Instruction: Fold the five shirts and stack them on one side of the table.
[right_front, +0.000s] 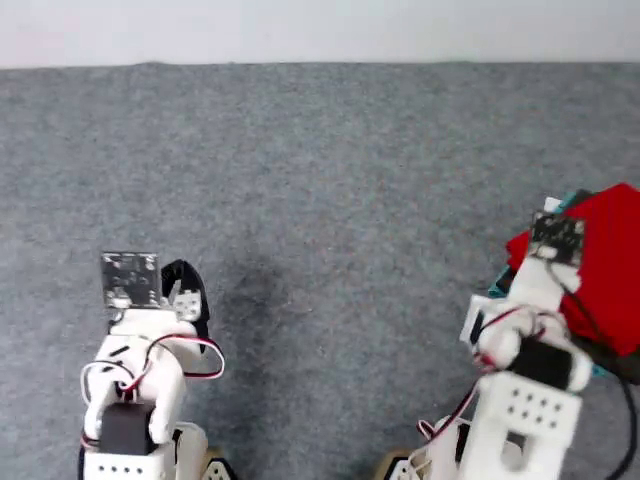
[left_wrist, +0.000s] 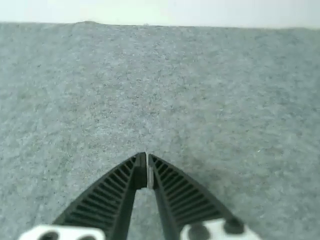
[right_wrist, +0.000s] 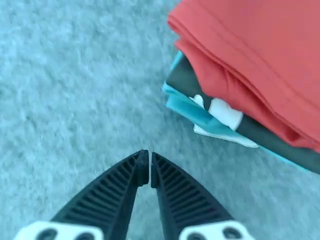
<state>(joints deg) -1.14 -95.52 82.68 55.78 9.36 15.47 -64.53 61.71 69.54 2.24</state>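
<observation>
A stack of folded shirts (right_front: 610, 260) lies at the table's right edge, with a red shirt (right_wrist: 250, 60) on top. Under it lie a dark grey shirt (right_wrist: 240, 125), a white one (right_wrist: 222, 112) and a teal one (right_wrist: 187, 107). My right gripper (right_wrist: 149, 162) is shut and holds nothing, hovering over bare felt just beside the stack's corner. The right arm (right_front: 535, 320) partly covers the stack in the high view. My left gripper (left_wrist: 147, 167) is shut and holds nothing, over bare felt at the front left, where its arm (right_front: 150, 330) stands.
Grey felt (right_front: 330, 180) covers the whole table. The table's far edge meets a white wall (right_front: 320, 30) at the back.
</observation>
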